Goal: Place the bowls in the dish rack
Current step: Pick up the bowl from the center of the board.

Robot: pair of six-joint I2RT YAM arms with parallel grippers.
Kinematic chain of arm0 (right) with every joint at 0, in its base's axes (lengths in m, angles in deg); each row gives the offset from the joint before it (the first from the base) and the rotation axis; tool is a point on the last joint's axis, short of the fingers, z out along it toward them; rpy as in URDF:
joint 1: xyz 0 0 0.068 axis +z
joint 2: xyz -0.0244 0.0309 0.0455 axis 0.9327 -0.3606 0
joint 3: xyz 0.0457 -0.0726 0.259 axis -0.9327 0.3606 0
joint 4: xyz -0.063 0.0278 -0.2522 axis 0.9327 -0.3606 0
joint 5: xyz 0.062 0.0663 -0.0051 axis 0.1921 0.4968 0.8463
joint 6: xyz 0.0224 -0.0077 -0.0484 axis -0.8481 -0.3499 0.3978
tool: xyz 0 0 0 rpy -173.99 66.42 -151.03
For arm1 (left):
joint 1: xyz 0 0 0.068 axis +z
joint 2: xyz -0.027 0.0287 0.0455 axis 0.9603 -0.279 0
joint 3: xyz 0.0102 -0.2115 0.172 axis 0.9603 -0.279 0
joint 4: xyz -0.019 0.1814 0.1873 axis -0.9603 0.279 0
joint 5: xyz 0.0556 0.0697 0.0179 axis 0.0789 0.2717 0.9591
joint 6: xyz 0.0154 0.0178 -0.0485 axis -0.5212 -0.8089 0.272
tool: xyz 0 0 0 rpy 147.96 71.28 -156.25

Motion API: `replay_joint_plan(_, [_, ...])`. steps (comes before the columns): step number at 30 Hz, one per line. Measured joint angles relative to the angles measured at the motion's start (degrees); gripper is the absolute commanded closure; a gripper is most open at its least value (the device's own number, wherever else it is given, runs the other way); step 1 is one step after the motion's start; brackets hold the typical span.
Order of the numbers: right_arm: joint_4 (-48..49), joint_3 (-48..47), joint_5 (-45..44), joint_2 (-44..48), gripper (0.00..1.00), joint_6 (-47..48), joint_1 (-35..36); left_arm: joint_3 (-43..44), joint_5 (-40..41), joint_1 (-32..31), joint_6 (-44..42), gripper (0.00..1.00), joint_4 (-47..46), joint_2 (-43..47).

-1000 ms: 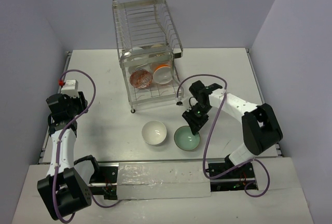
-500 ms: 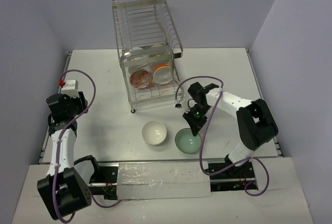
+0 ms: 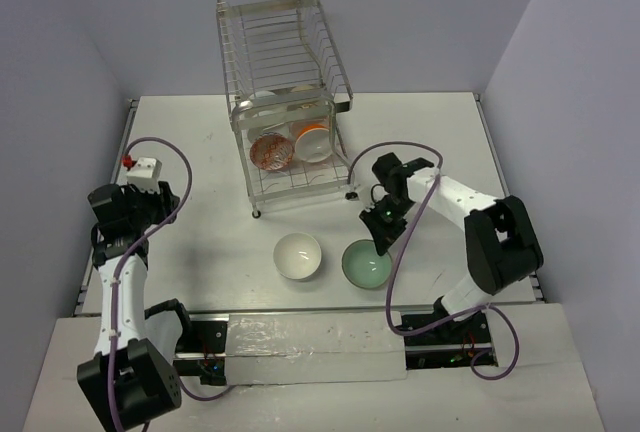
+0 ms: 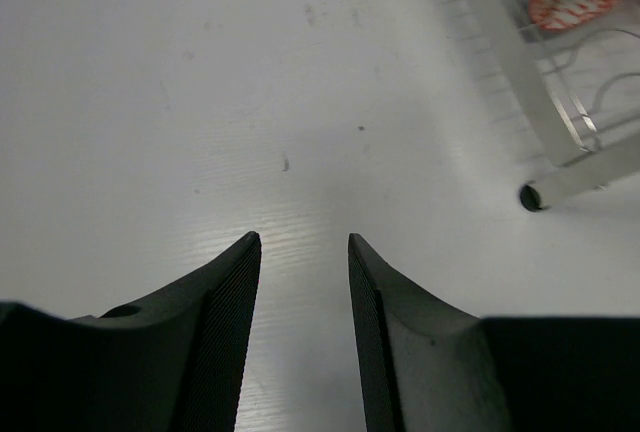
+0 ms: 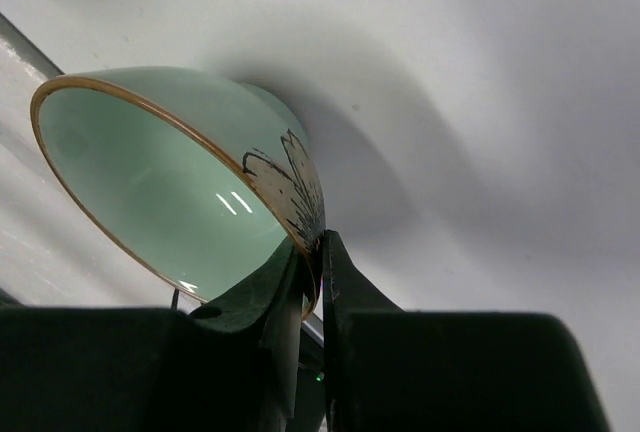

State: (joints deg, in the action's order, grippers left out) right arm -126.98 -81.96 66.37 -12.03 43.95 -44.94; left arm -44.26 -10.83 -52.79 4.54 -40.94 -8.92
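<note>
On the far side of the table (image 3: 200,152), the rack (image 3: 285,52) holds several bowls (image 3: 300,140), including an orange bowl (image 3: 269,151). Not yet loaded: white bowl (image 3: 298,256) and green bowl (image 5: 170,182), both near the arms. Right gripper (image 5: 312,252) pinches the green bowl's rim; left gripper (image 4: 300,244) spread, empty.

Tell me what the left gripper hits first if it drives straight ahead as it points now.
Probably the bare table; the left gripper aims past the foot of the dish rack, though depth is unclear.
</note>
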Motion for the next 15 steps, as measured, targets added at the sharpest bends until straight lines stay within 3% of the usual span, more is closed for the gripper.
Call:
replay_joint_plan(12, [-1.3,-6.3,0.0,1.0,1.0,-0.2,-11.2,4.9,-22.1,-2.0,-10.2,0.54,12.7,6.0])
replay_joint_plan(15, [-1.2,-7.9,0.0,0.3,1.0,-0.5,-12.7,5.2,-27.9,-3.2,-12.8,0.38,15.8,6.6])
